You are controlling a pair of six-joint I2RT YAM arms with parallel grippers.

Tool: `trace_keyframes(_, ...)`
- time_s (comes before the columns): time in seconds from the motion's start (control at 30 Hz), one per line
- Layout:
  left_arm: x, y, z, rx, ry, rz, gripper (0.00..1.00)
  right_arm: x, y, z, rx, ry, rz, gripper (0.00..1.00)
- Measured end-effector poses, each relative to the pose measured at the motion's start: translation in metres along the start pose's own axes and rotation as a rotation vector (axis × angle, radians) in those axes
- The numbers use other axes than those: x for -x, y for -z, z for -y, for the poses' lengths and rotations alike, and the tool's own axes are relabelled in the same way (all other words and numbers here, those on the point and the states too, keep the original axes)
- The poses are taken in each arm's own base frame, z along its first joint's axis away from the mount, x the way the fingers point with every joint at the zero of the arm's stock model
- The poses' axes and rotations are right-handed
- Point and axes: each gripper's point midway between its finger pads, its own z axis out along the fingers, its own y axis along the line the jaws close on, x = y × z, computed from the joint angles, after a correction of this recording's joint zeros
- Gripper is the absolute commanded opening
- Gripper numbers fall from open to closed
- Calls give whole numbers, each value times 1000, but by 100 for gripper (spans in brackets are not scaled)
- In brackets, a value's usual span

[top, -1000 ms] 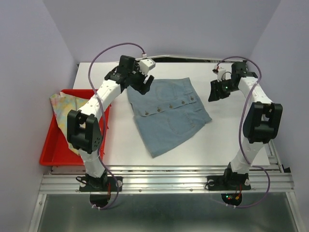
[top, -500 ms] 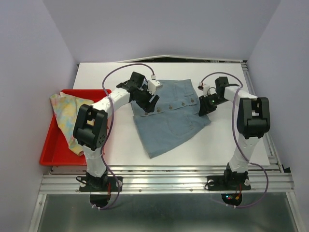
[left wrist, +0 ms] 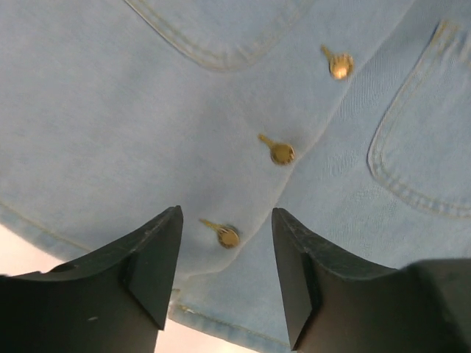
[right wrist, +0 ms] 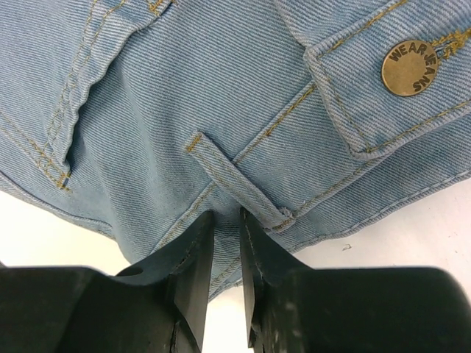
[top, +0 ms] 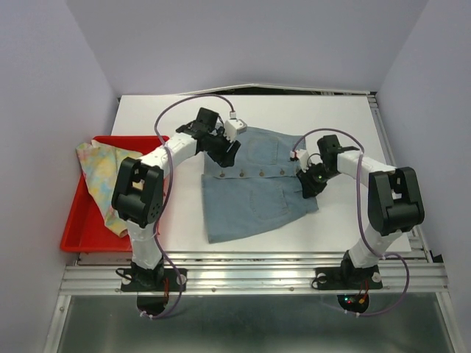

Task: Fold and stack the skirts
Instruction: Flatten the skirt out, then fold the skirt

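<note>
Both claws at the denim skirt (top: 250,195), which lies spread flat in the middle of the white table (top: 338,121)

The left claw (left wrist: 224,220) is at the skirt's far left part with its fingers wide apart, holding nothing; one brass button (left wrist: 228,236) of the button row shows between the tips and a pocket (left wrist: 434,147) lies off to the side. The right claw (right wrist: 227,220) is at the skirt's right edge, its fingers drawn almost together with only a narrow gap, opening at the denim at the waist edge just beside a belt loop (right wrist: 235,180). The floral skirt (top: 99,173) lies rumpled in the red tray (top: 73,224) at the left of the table, well apart from the denim one, spilling over the tray's rim
</note>
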Motion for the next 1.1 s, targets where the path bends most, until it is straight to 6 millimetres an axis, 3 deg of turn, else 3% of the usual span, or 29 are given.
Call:
trace_keyframes(0.07,-18,-9,7,-11,-2,-37,58,0,0,0,2,8,0,29)
trace_keyframes(0.17,-68,-24,26,-54,21,-153,55,-1,1,-2,11,22,-3,32)
trace_keyframes(0.23,-86,-27,35,-76,17,-189,54,-2,2,-3,14,33,-7,33)
trace_keyframes(0.47,-97,-19,51,-102,-28,-197,54,-20,4,-26,47,129,-53,32)
trace_keyframes(0.57,-105,-10,61,-136,-37,-228,63,-31,6,-48,94,177,-98,39)
trace_keyframes(0.6,-107,-8,64,-145,-34,-237,73,-35,8,-55,110,183,-113,43)
trace_keyframes(0.67,-105,2,70,-168,-31,-242,80,-41,13,-64,133,176,-145,50)
trace_keyframes(0.7,-99,8,72,-181,-30,-228,89,-39,18,-67,136,162,-152,62)
trace_keyframes(0.73,-89,14,70,-183,-31,-203,99,-34,22,-66,130,141,-148,65)
trace_keyframes(0.8,-52,29,56,-163,-33,-112,98,-13,34,-57,103,120,-106,72)
trace_keyframes(0.9,15,54,15,-69,-62,68,98,47,61,-30,29,94,48,89)
trace_keyframes(0.93,47,70,-7,-14,-79,151,99,75,74,-14,-11,89,123,93)
trace_keyframes(0.97,64,78,-18,15,-92,198,98,103,87,2,-48,70,205,94)
trace_keyframes(1.0,99,98,-45,86,-112,293,99,110,92,9,-63,60,228,93)
trace_keyframes(1.1,140,109,-83,143,-108,396,96,148,114,49,-131,-14,329,89)
